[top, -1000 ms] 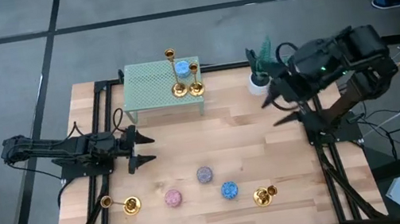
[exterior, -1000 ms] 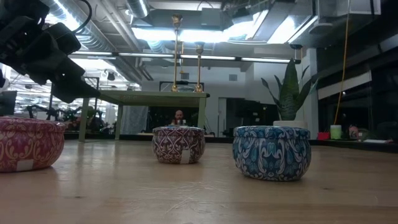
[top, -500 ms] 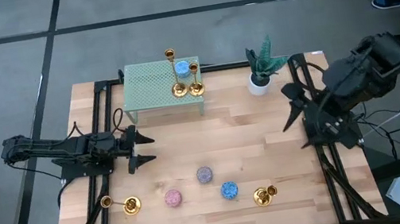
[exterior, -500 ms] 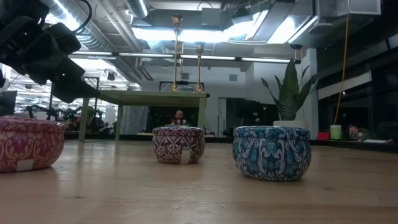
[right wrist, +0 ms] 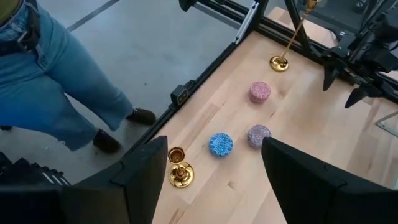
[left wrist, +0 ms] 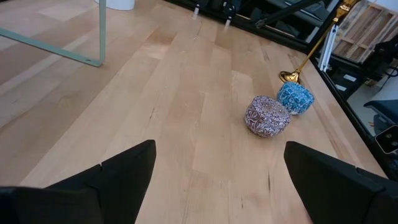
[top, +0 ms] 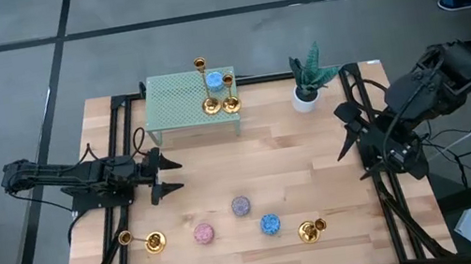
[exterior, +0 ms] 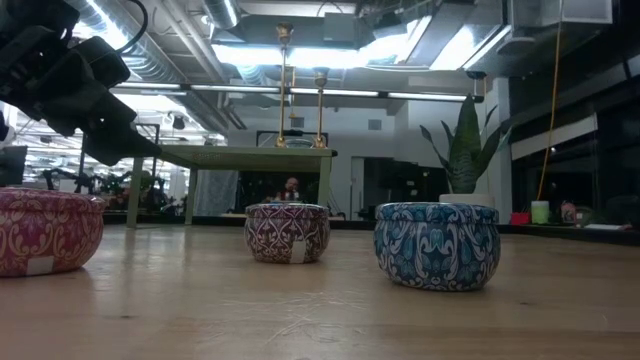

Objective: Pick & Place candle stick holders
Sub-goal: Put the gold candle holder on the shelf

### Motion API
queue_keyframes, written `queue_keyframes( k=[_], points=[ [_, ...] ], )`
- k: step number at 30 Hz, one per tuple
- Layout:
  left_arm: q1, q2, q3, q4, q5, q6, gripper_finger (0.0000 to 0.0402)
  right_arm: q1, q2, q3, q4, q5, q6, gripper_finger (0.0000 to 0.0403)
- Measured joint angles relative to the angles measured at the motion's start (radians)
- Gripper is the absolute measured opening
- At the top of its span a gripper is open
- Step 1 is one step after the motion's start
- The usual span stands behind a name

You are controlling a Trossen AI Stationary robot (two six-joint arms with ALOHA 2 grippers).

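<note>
At three o'clock the right gripper [top: 350, 130] hovers, fingers apart and empty — poised behind and to the right of a standing candle stick holder [top: 311, 230] at five. Two holders [top: 220, 104] stand on the green shelf [top: 176, 103] at twelve; left gripper [top: 161, 175] waits open at nine.

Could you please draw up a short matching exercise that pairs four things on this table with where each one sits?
Things:
1. potted plant
2. blue candle
3. pink candle
4. left tool

Places:
A. between the purple-grey candle and a standing candlestick
B. far side, right of the green stand
C. open, over bare wood near the left edge
D. just right of the candlestick standing front left

Pairs: 1-B, 2-A, 3-D, 4-C
</note>
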Motion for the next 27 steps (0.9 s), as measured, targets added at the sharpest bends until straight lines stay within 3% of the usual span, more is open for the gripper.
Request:
queue_keyframes(
  k=[7,18,27],
  points=[
    [0.000,0.000,0.000,0.000,0.000,0.000,0.0354,0.000,-0.001,-0.045,0.007,0.000,0.018,0.0266],
    [0.000,0.000,0.000,0.000,0.000,0.000,0.0353,0.005,-0.001,-0.347,0.227,0.008,0.193,0.0266],
    [0.000,0.000,0.000,0.000,0.000,0.000,0.0354,0.072,0.000,-0.525,0.453,0.008,0.406,0.0266]
  ],
)
